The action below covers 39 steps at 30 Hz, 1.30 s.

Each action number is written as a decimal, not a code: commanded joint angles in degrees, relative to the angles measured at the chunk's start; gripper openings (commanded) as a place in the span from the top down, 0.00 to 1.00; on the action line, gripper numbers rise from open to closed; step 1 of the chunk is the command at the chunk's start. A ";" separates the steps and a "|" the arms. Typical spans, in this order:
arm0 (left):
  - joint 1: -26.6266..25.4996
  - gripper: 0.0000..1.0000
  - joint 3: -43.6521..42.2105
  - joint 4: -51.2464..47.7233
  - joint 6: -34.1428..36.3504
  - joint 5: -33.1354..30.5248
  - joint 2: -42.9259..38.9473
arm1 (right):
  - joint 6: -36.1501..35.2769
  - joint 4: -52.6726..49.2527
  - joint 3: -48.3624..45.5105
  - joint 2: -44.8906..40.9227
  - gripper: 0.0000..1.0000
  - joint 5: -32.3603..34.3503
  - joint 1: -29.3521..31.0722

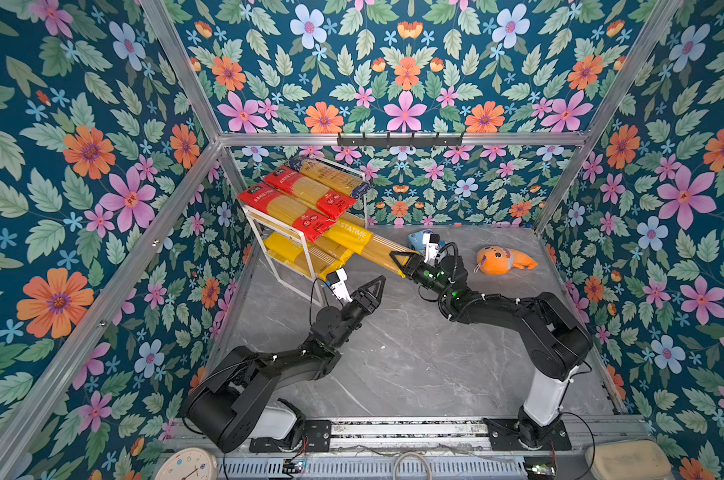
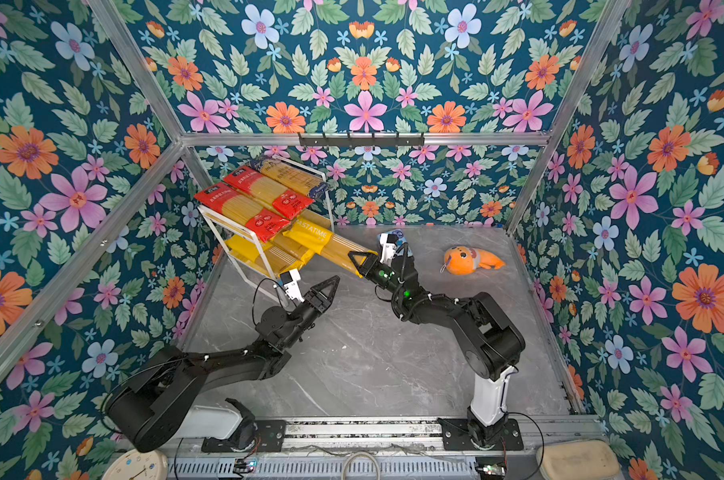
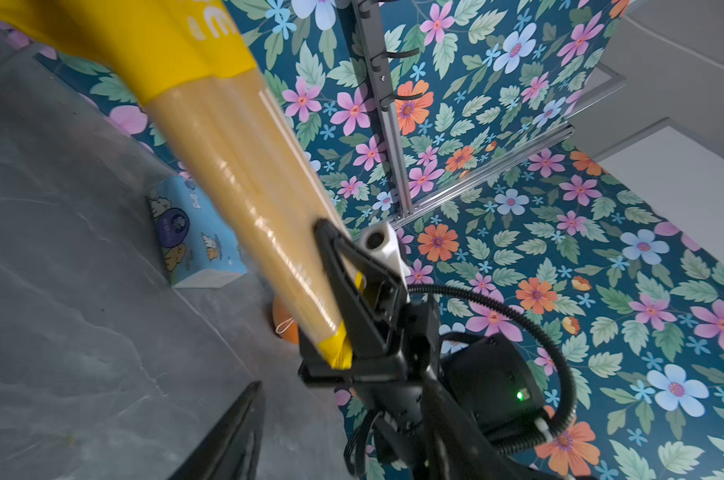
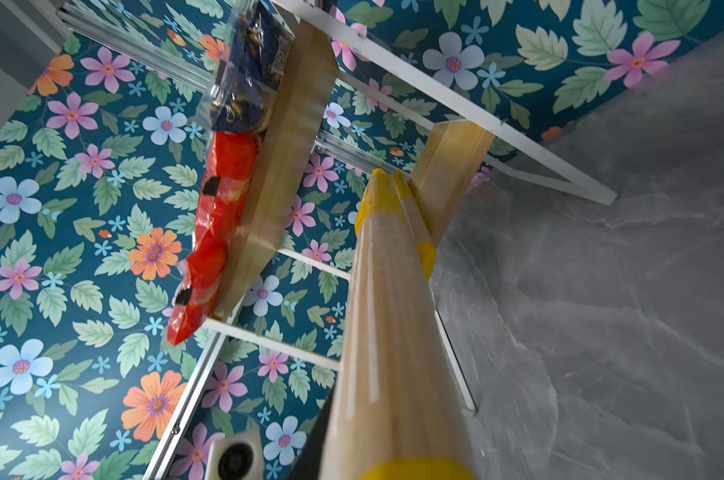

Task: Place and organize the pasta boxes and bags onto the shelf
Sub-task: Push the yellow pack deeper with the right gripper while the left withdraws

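Shelf [image 1: 306, 253] at left: two red packs [image 1: 287, 210] and blue-gold pack [image 1: 331, 174] flat on top board, yellow packs [image 1: 281, 244] on lower board. Left gripper [image 1: 379, 282] hangs just off the shelf front, fingers parted, empty. Right gripper [image 1: 397, 257] is clamped on the outer end of another yellow pack [image 1: 368, 245], whose other end reaches in under the top board.

The grey counter [image 1: 393, 357] carries the shelf [image 4: 435, 92] in its far left corner. On the upper board lie side by side a dark blue-and-gold pack [image 1: 331, 174], a red pack [image 1: 310, 190] and a second red pack [image 1: 287, 211]. On the lower board lie two yellow packs [image 1: 287, 246]. A third yellow pack [image 1: 354, 237] has one end over this board and sticks out above the counter. Near the far edge lie a light-blue tissue pack [image 1: 416, 239] and, toward the far right corner, an orange plush toy [image 1: 503, 259].
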 commanded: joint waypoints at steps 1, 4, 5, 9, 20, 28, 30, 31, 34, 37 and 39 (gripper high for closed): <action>-0.10 0.37 -1.87 -6.22 4.15 -2.05 -2.78 | 3.19 9.20 5.56 2.98 0.97 1.25 0.09; -0.45 0.37 -3.71 -12.73 6.29 -4.42 -5.90 | 4.81 7.86 12.32 7.78 0.98 1.45 0.16; -0.61 0.37 -4.00 -15.38 6.88 -5.10 -6.82 | 5.21 7.24 14.42 9.30 0.98 1.39 0.22; -1.74 0.37 -5.06 -23.76 9.44 -7.92 -9.97 | 5.53 4.90 23.25 15.33 0.96 1.98 0.32; -3.26 0.37 -5.48 -26.58 9.67 -9.34 -10.09 | 5.53 -7.83 45.47 30.97 0.93 -0.13 1.04; -5.53 0.37 -4.76 -25.98 9.37 -10.37 -8.40 | 3.19 -19.11 53.02 34.79 0.75 -1.34 1.36; -5.99 0.37 -4.67 -25.85 9.28 -10.58 -8.05 | 2.48 -20.93 53.30 34.33 0.65 -2.03 1.32; -6.11 0.37 -4.67 -25.77 9.33 -10.65 -7.87 | 1.86 -22.08 53.31 33.96 0.59 -2.48 1.36; -6.33 0.37 -4.41 -25.54 9.41 -10.57 -7.35 | 0.12 -24.43 51.67 31.92 0.48 -3.14 1.34; -6.41 0.37 -4.10 -25.44 9.59 -10.44 -6.86 | -0.99 -25.60 47.27 29.05 0.44 -3.22 0.96; -6.43 0.37 -4.06 -25.34 9.76 -10.36 -6.64 | -0.57 -25.40 43.53 27.09 0.43 -3.25 0.53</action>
